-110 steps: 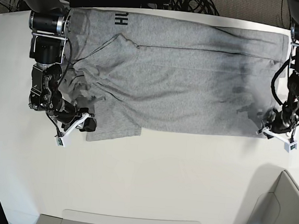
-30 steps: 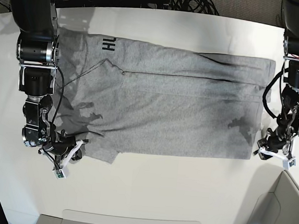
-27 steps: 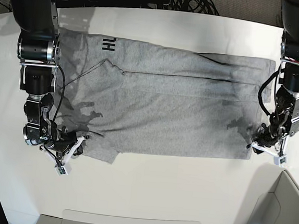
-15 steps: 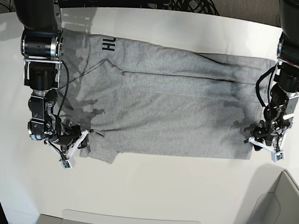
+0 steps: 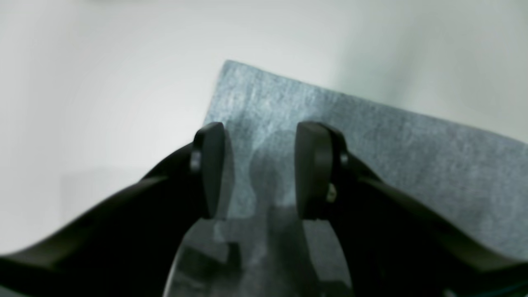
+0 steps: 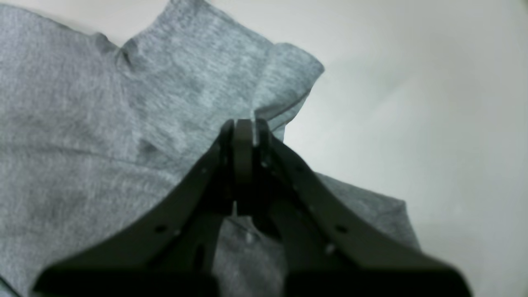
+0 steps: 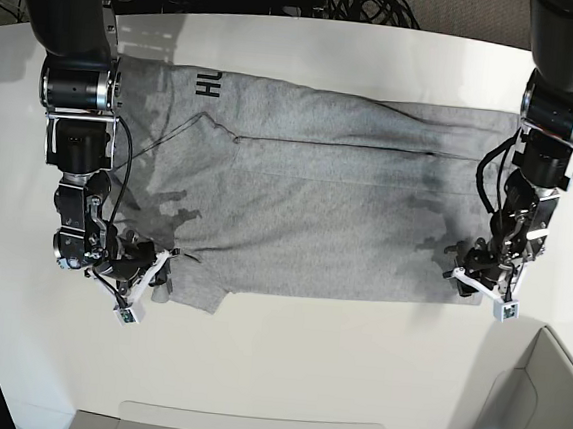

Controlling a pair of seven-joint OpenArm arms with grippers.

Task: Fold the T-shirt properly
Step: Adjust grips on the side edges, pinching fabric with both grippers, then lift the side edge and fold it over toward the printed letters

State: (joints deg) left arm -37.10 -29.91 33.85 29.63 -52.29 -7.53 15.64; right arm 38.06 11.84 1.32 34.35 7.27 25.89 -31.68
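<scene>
While the T-shirt [image 7: 319, 192] is lying spread flat and partly folded across the white table [image 7: 302, 377], with a bit of black lettering [image 7: 210, 84] showing near its far edge, both arms are working at its near corners. The right gripper [image 6: 244, 136] is pinching a fold of grey cloth by the sleeve, its jaws clenched on the fabric. The left gripper [image 5: 260, 165] is hovering over the hem corner with its jaws spread apart, grasping nothing. A pale bin [image 7: 540, 417] is sitting at the table's near corner.
</scene>
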